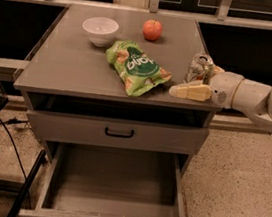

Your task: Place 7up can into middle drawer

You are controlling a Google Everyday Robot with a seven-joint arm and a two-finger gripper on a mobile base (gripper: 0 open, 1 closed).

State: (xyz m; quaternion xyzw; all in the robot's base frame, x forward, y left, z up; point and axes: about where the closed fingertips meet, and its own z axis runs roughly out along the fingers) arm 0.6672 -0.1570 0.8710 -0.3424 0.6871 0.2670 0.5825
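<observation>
**STATUS: CAN NOT YET IN DRAWER**

The wide grey tray-shaped middle drawer (115, 186) stands pulled out, without the can. The cream two-finger gripper (192, 83) sits at the small silvery 7up can (200, 66) on the grey cabinet top (71, 66), right edge. It does not grip the can yet. Grip, lift, lowering and release remain.

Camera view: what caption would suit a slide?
Robot hand at the 7up can on the cabinet top, open middle drawer waiting below.
</observation>
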